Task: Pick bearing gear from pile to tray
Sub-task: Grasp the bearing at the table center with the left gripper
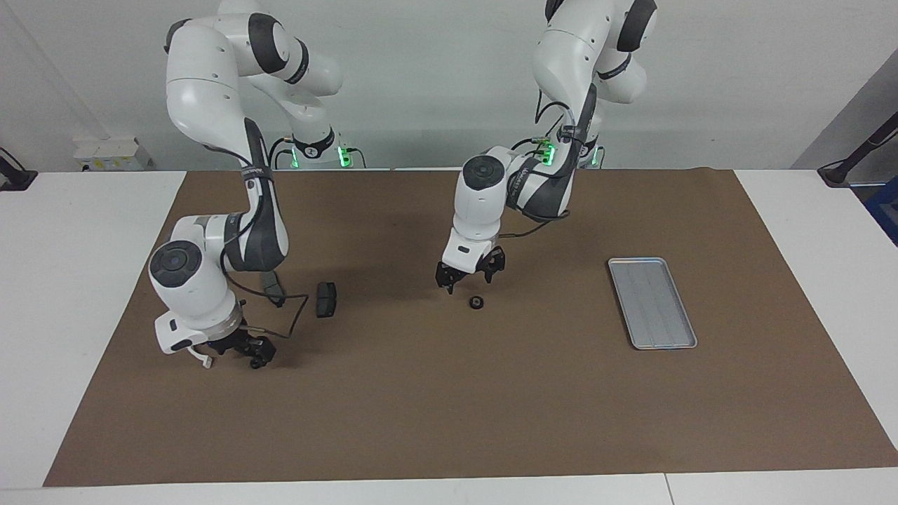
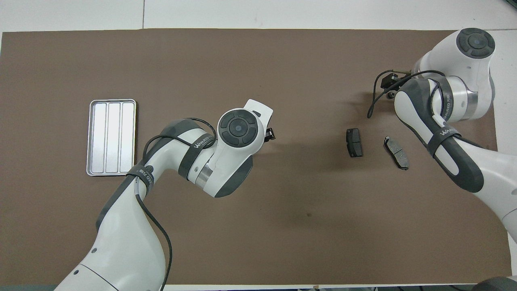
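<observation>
White lettering on the left arm's dark cable strap (image 2: 200,142) reads roughly "WANLEED"; the right arm's strap (image 2: 444,126) carries similar lettering.

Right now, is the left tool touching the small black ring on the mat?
Apart. In the facing view the left tool stands open, and brown mat shows between its fingertips and the ring.
</observation>
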Available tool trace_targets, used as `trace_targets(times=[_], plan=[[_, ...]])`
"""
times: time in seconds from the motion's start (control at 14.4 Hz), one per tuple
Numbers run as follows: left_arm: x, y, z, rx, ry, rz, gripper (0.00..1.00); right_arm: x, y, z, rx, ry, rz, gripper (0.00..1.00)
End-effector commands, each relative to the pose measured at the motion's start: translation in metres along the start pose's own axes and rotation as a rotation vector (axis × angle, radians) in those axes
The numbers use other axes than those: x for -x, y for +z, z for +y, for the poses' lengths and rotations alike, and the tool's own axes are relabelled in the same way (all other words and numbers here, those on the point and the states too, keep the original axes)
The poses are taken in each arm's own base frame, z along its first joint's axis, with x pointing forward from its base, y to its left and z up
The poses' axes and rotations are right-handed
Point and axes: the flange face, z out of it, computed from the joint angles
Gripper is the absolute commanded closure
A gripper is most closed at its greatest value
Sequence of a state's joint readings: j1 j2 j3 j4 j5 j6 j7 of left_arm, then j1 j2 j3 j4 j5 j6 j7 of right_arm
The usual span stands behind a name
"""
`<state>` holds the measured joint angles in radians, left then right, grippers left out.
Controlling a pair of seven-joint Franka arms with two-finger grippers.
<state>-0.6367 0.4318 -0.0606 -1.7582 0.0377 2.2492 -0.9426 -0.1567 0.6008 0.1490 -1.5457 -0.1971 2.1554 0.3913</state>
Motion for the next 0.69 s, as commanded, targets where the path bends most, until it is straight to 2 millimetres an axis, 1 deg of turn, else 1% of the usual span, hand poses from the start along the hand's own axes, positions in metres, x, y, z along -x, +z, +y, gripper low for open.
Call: trace_targets(times=[0.0,0.07,0.21,0.28,0.35,0.42,0.55,0.62], plan=[[0.006,0.011,-0.006,-0.007,-0.005,0.002,0.0,-0.003,0.005,-0.008,-0.011,0.08,0.022,0.01],[0.004,0.013,-0.009,-0.003,-0.004,0.005,0.01,-0.002,0.008,-0.01,-0.009,0.076,0.022,0.04],[-0.001,0.014,-0.011,0.005,0.005,0.014,0.01,-0.006,0.014,-0.007,-0.019,0.08,0.042,0.05],[-0.008,0.014,-0.016,0.006,0.015,0.017,0.01,-0.006,0.018,-0.007,-0.021,0.08,0.042,0.05],[-0.014,0.018,-0.024,0.001,0.012,0.014,0.01,-0.006,0.02,-0.006,-0.023,0.084,0.041,0.05],[-0.015,0.021,-0.026,0.004,0.024,0.017,0.01,-0.006,0.021,-0.007,-0.027,0.087,0.04,0.06],[-0.017,0.032,-0.028,0.016,0.024,0.026,0.02,-0.005,0.022,-0.008,-0.032,0.093,0.037,0.1],[-0.022,0.035,-0.032,0.019,0.016,0.03,0.02,-0.005,0.022,-0.008,-0.033,0.099,0.036,0.16]])
